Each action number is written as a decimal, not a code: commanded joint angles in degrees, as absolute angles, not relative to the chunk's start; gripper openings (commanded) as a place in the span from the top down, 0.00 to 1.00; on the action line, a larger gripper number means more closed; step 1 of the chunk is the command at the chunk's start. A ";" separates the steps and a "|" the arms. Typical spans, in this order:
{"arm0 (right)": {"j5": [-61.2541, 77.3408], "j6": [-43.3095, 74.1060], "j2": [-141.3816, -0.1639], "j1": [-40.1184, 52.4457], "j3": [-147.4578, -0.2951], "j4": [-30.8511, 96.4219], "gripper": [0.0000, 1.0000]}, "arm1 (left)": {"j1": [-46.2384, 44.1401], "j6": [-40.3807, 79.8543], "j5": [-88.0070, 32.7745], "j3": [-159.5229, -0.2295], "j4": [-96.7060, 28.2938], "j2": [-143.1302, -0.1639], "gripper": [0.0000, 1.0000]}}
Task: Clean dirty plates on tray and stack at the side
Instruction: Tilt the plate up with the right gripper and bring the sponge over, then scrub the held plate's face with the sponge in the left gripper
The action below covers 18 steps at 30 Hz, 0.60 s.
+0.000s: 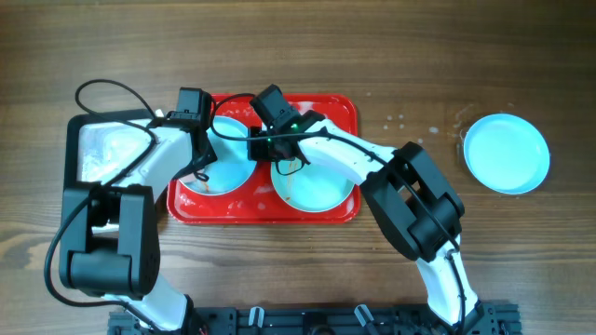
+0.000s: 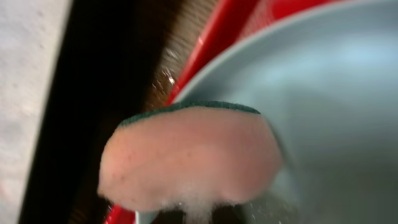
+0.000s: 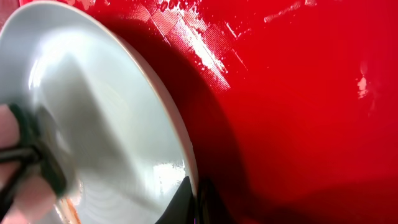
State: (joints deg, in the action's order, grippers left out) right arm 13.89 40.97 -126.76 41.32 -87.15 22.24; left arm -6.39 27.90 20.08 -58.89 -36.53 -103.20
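Observation:
Two pale blue plates lie on the red tray (image 1: 261, 212). My left gripper (image 1: 199, 167) is shut on a pink sponge with a green top (image 2: 186, 155), which is soapy and pressed against the inside of the left plate (image 1: 226, 172) (image 2: 323, 93). My right gripper (image 1: 264, 144) (image 3: 194, 200) is shut on that plate's rim, one finger inside and one outside; the plate (image 3: 106, 112) fills the left of the right wrist view. The right plate (image 1: 321, 186) carries a brownish smear. A third plate (image 1: 506, 154) sits alone on the table at the far right.
A black-rimmed tray with a white inside (image 1: 102, 149) (image 2: 25, 93) lies just left of the red tray's rim (image 2: 217, 37). Water drops speckle the wood (image 1: 400, 121) between the red tray and the far plate. The red tray's floor (image 3: 298, 93) is wet.

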 commanded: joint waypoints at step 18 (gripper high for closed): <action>10.37 40.91 -128.09 40.93 -86.89 23.62 0.96 | -6.92 26.15 4.40 -56.99 -34.63 -105.89 0.96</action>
State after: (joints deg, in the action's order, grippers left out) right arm 13.43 41.15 -126.76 41.21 -87.29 22.63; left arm -6.39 14.24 -9.17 -59.00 -31.05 -103.31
